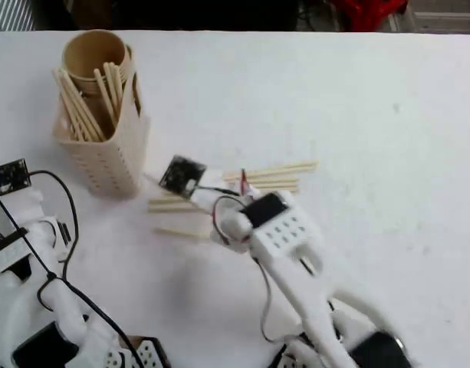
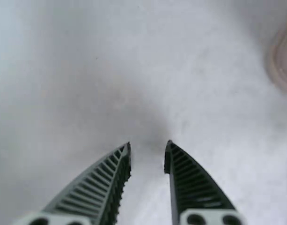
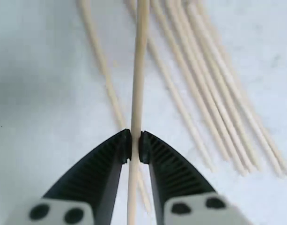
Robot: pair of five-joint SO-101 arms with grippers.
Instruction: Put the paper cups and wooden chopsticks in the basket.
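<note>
A cream slotted basket stands at the far left of the table, holding stacked paper cups and several wooden chopsticks. More chopsticks lie loose on the table at the centre, seen as a fan of sticks in the right wrist view. My right gripper is shut on one chopstick, which runs straight out between the jaws, just above the others. My left gripper hangs open over bare table with nothing between its fingers.
The right arm stretches from the near edge to the loose chopsticks. The left arm sits at the near left, below the basket. A pale rounded edge shows beside the left gripper. The table's right half is bare white surface.
</note>
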